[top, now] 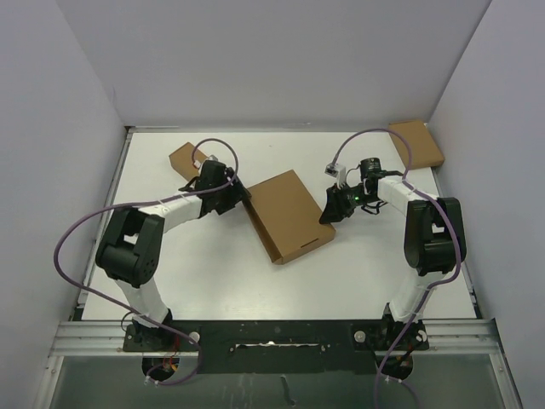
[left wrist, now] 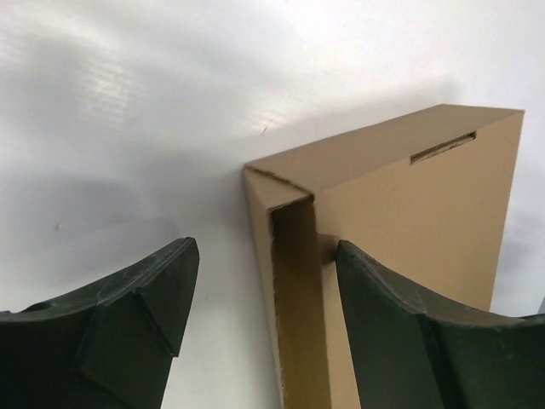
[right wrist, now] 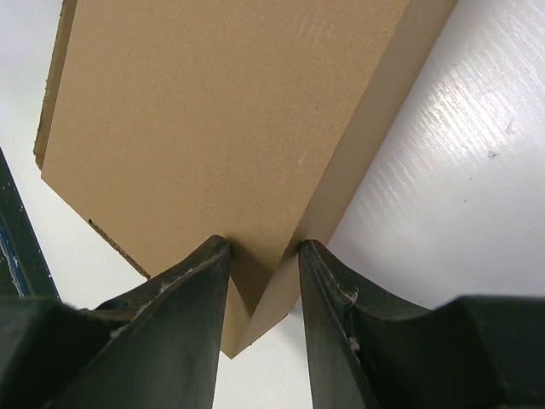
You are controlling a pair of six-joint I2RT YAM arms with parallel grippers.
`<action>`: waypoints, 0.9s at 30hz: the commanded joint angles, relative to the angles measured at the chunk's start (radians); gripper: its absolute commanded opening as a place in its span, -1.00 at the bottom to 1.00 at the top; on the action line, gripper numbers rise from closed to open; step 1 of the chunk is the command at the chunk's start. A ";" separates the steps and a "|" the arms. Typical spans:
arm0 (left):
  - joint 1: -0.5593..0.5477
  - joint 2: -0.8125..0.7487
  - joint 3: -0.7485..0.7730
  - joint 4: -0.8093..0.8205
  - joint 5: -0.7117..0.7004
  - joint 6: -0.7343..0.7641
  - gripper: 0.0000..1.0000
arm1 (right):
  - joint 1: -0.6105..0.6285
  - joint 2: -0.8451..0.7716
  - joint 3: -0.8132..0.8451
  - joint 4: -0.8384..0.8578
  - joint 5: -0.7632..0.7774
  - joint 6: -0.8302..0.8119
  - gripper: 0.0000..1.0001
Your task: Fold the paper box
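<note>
The paper box (top: 288,216) lies partly folded, its left side still open, in the middle of the white table, a brown cardboard slab turned at an angle. My left gripper (top: 238,194) is at its far-left corner. In the left wrist view the box (left wrist: 409,196) shows a slit and an open corner seam, and the left gripper (left wrist: 266,247) stands open astride that corner, one finger (left wrist: 392,307) over the top face and the other (left wrist: 153,290) apart over the table. My right gripper (top: 330,209) is at the box's right corner. There the right gripper (right wrist: 262,247) is shut on the box (right wrist: 221,111).
A small brown cardboard box (top: 183,158) sits just behind the left gripper. Another small cardboard box (top: 417,143) lies at the back right corner. White walls close in the table on three sides, and purple cables loop over both arms.
</note>
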 commanded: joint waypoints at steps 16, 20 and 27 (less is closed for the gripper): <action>0.032 0.138 0.141 0.035 0.083 0.063 -0.60 | 0.015 0.038 0.005 -0.011 0.071 -0.047 -0.26; 0.029 0.162 0.143 0.038 0.114 0.090 -0.95 | 0.017 0.039 0.006 -0.011 0.071 -0.047 -0.26; 0.014 0.133 0.152 0.009 0.112 0.159 -0.97 | 0.021 0.041 0.006 -0.011 0.074 -0.047 -0.27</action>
